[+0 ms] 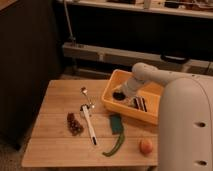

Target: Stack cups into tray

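My gripper [121, 94] is low inside the tray [111, 102], finger state unclear.

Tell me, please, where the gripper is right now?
In the camera view, the gripper sits inside the yellow tray, near its left wall.

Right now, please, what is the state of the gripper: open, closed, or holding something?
Gripper: inside the tray; its state cannot be told.
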Robot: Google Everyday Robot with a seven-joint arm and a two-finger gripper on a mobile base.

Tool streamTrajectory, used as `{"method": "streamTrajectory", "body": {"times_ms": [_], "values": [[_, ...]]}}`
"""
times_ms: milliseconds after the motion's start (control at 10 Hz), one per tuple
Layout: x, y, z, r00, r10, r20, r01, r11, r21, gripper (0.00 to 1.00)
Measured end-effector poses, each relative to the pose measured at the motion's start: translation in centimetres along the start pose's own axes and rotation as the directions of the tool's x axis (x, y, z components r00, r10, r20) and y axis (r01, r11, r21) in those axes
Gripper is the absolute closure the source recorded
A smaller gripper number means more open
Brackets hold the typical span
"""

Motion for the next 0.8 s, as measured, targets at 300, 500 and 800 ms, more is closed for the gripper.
{"method": "streamTrajectory", "body": {"times_ms": [300, 500, 800], "values": [[0.0, 0.0, 0.0, 1.0, 0.003, -0.002, -0.003, 1.0, -0.002, 0.2], [0.0, 0.0, -0.1, 1.0, 0.005, -0.002, -0.005, 1.0, -0.003, 0.2], [-0.2, 0.1, -1.0, 1.0, 0.016, 0.018, -0.015, 0.999, -0.042, 0.2]]}}
